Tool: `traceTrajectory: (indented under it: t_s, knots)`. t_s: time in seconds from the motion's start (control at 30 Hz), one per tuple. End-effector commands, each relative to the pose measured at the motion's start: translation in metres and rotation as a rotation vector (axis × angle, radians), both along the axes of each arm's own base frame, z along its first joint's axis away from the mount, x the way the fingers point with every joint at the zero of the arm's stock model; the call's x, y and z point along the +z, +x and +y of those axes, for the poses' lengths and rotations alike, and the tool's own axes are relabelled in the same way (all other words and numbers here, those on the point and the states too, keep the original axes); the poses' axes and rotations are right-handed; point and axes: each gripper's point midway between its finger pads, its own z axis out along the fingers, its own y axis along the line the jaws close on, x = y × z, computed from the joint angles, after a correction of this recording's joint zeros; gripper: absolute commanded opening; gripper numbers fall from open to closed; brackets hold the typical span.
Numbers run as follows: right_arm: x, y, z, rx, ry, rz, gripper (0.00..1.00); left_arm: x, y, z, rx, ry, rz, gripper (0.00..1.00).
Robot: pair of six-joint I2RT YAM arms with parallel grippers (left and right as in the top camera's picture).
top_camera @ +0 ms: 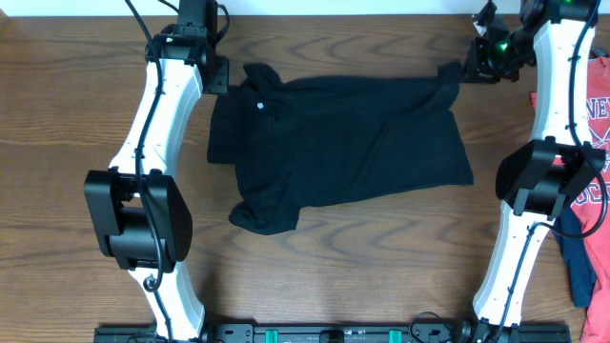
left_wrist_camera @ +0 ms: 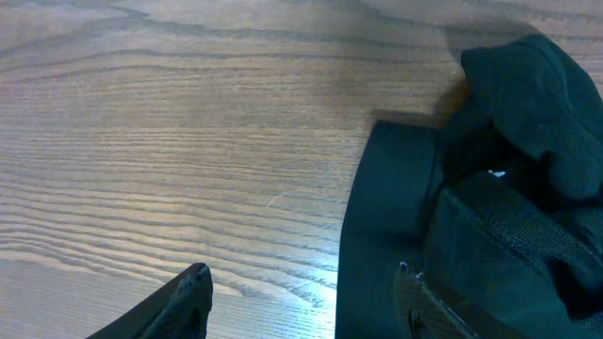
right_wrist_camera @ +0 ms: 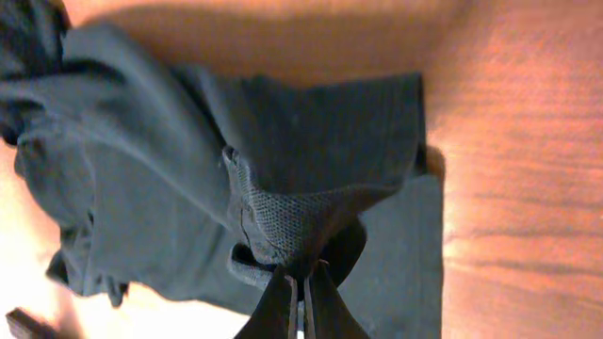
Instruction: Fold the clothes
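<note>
Two white arms, the left arm (top_camera: 143,219) and the right arm (top_camera: 534,181), rose from the near edge of the desk (top_camera: 362,276) and reached toward its far side. Between them, toward the far middle, lay the black T-shirt (top_camera: 353,143), spread mostly flat with its white neck label (top_camera: 259,105) to the left and its hem to the right. One sleeve was rumpled at the near left. At the far right, the right tool (right_wrist_camera: 303,282) was clenched on a bunched pinch of the hem corner, apparently to draw that edge over for a fold. At the far left, the left tool (left_wrist_camera: 301,282) stood released at the shoulder, its fingers parted and grasping nothing, seemingly placed to take the matching corner. Off to the right, a red T-shirt (top_camera: 599,105) and a navy garment (top_camera: 581,257) lay apart, out of the work.
</note>
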Motion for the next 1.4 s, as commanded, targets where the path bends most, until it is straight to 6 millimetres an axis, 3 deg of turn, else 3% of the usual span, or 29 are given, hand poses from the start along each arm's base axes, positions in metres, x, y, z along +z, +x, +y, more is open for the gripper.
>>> traceTrajectory:
  t_s: [0.0,0.3,0.43,0.47,0.53,0.6,0.8,0.97,1.13,1.37]
  knots:
    - [0.004,-0.008,0.011,0.051,0.006,0.010,0.01,0.002,0.001,-0.002,0.012,-0.020,-0.008,0.64]
    - [-0.024,-0.030,0.016,-0.042,-0.076,0.196,0.01,0.002,0.001,-0.002,0.012,-0.020,-0.008,0.64]
    - [-0.056,-0.038,0.002,-0.119,-0.152,0.290,0.02,0.002,0.001,-0.002,0.012,-0.020,-0.008,0.64]
    - [-0.065,-0.040,0.002,-0.120,-0.151,0.303,0.10,0.002,0.001,-0.002,0.012,-0.020,-0.008,0.64]
    - [-0.079,-0.040,0.001,-0.133,-0.150,0.317,0.01,0.002,0.001,-0.002,0.012,-0.020,-0.008,0.64]
    - [-0.088,-0.039,-0.001,-0.159,-0.149,0.324,0.01,0.002,0.001,-0.002,0.012,-0.020,-0.008,0.64]
    - [-0.092,-0.029,-0.006,-0.187,-0.143,0.289,0.01,0.001,0.001,-0.003,0.008,-0.028,-0.004,0.64]
    - [-0.092,-0.026,-0.005,-0.180,-0.142,0.274,0.01,-0.008,-0.004,-0.032,-0.066,-0.179,0.032,0.64]
    - [-0.092,-0.023,-0.004,-0.176,-0.133,0.261,0.01,-0.029,-0.014,-0.060,-0.127,-0.331,0.095,0.78]
    - [-0.092,-0.020,0.000,-0.164,-0.130,0.247,0.01,-0.074,-0.020,-0.096,-0.127,-0.449,0.199,0.70]
